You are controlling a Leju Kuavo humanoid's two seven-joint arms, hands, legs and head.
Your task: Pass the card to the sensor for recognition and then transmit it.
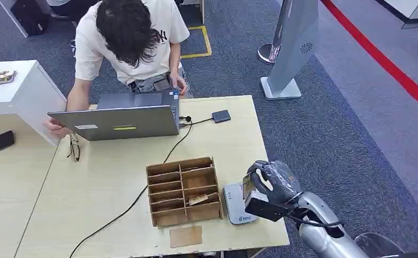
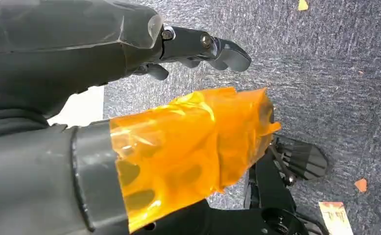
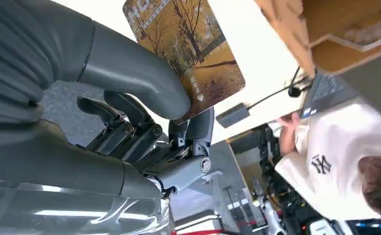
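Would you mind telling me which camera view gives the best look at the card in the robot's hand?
The right wrist view: the card is close and large, its autumn-tree picture clear, pinched by the right hand. The head view shows it as a small sliver beside the white sensor. The left wrist view looks at carpet.

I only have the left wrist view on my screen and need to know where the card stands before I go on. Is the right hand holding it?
Observer: Yes, the right hand pinches the card between thumb and fingers.
Operator: Is it at the sensor?
Observer: In the head view the card hangs just above the white sensor at the table's right edge.
Operator: Anything else near it?
Observer: A wooden organizer stands right beside the sensor, one card in a compartment.
Operator: Anyone around?
Observer: A person sits at a laptop across the table.
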